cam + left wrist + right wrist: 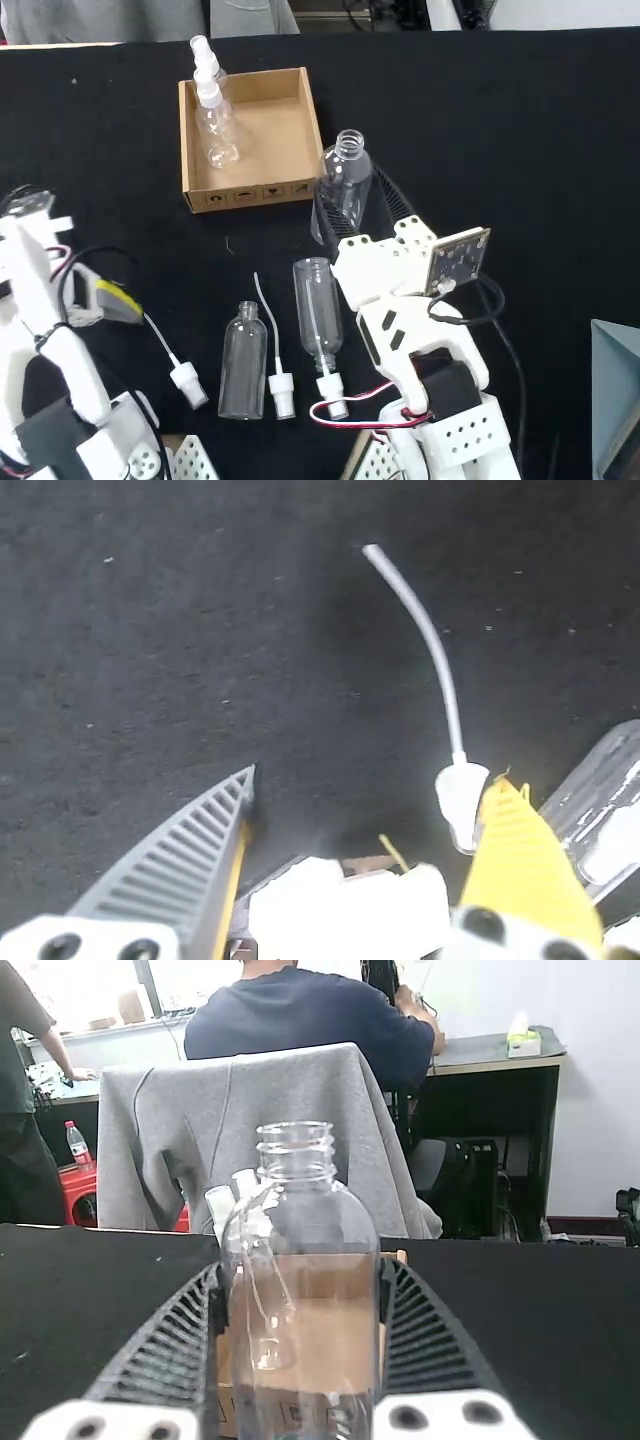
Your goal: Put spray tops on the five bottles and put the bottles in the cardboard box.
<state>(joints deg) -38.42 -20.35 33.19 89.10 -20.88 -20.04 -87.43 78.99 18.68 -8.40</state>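
Note:
My right gripper (350, 218) (300, 1272) is shut on a clear bottle (343, 180) (300, 1300) with a bare neck, held upright just in front of the cardboard box (300, 130). Two bottles with spray tops (213, 110) stand in the box's left part. My left gripper (112, 300) (375, 780) hangs open low over the mat, its yellow finger (510, 850) beside a loose spray top (186, 382) (460, 800) with a long tube. An uncapped bottle (243, 360), another loose spray top (280, 392) and a bottle with a spray top in its neck (318, 315) lie between the arms.
The black mat (520, 140) covers the table. A grey object (615, 390) sits at the right edge. A chair draped in grey cloth (250, 1130) stands behind the table's far edge.

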